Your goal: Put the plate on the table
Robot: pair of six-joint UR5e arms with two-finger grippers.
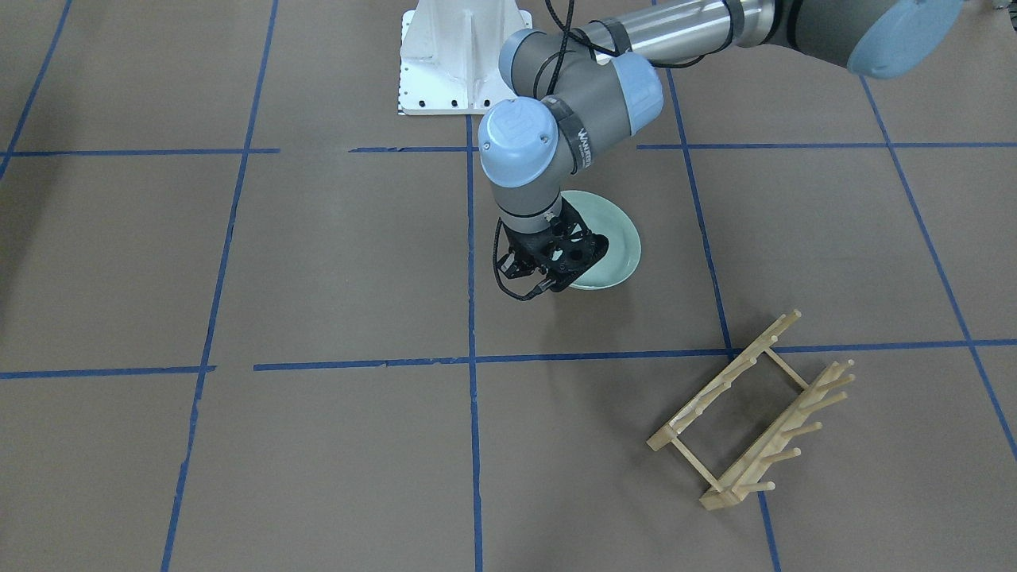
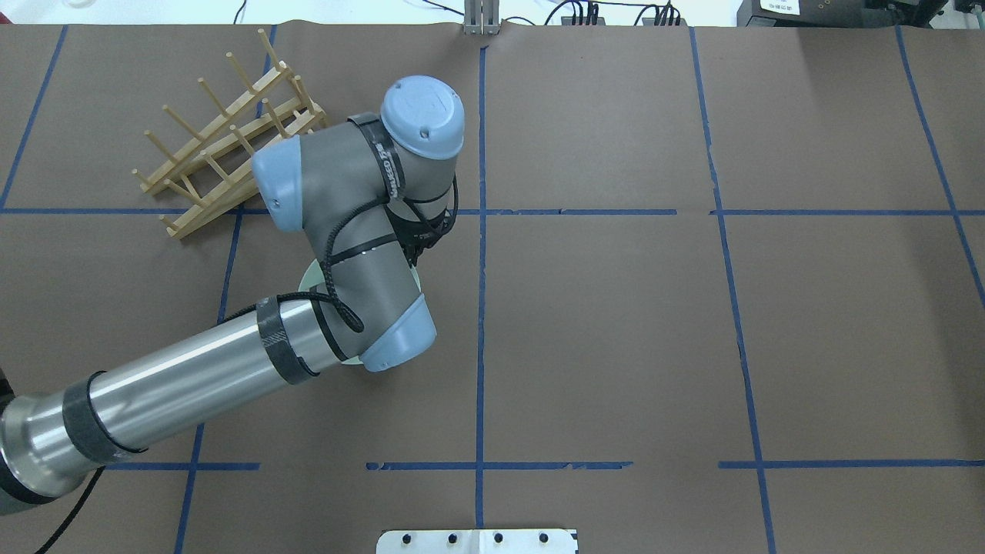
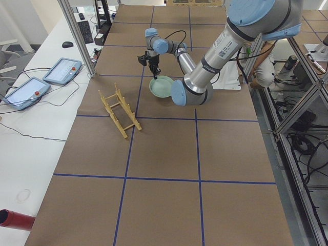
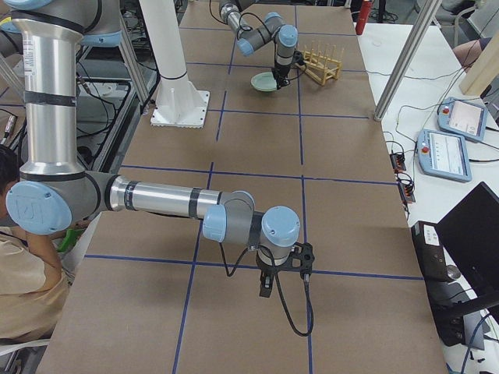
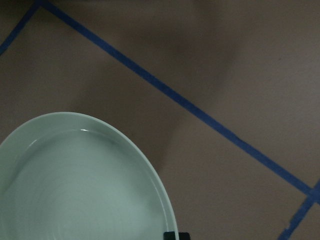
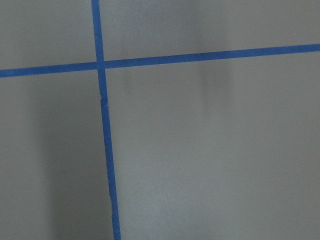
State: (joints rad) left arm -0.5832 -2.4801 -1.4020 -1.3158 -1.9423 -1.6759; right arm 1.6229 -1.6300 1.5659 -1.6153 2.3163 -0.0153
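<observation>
The pale mint-green plate (image 1: 616,238) lies low and nearly flat over the brown table (image 1: 318,262), near its middle. I cannot tell whether it rests on the surface. My left gripper (image 1: 556,266) points down over the plate's edge and is shut on its rim. The left wrist view shows the plate (image 5: 75,190) with one fingertip (image 5: 172,235) on each side of the rim. From overhead my left arm hides all but a sliver of the plate (image 2: 306,278). My right gripper (image 4: 265,287) hangs over the table far from the plate; it is open.
The empty light wooden peg rack (image 1: 755,413) stands on the table beside the plate, farther from the robot; it also shows overhead (image 2: 223,154). The white robot base (image 1: 457,56) is at the table's near edge. Blue tape lines (image 6: 102,125) cross the surface.
</observation>
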